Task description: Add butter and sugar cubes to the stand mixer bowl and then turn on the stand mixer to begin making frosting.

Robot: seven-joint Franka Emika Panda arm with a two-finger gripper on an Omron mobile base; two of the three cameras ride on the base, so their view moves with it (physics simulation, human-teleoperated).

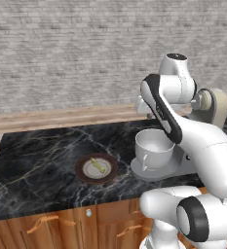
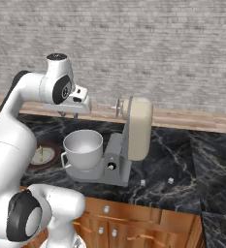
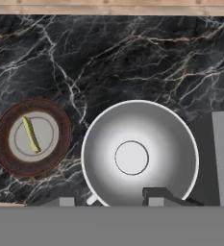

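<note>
In the left base view, the butter (image 1: 98, 165) is seen lying on the plate (image 1: 84, 173), at nine o'clock of the stand mixer bowl (image 1: 154, 146). In the right base view, the gripper (image 2: 69, 115) is held above the bowl on the stand mixer (image 2: 129, 140); its spread cannot be told. In the hand view, nothing is pinched.
</note>
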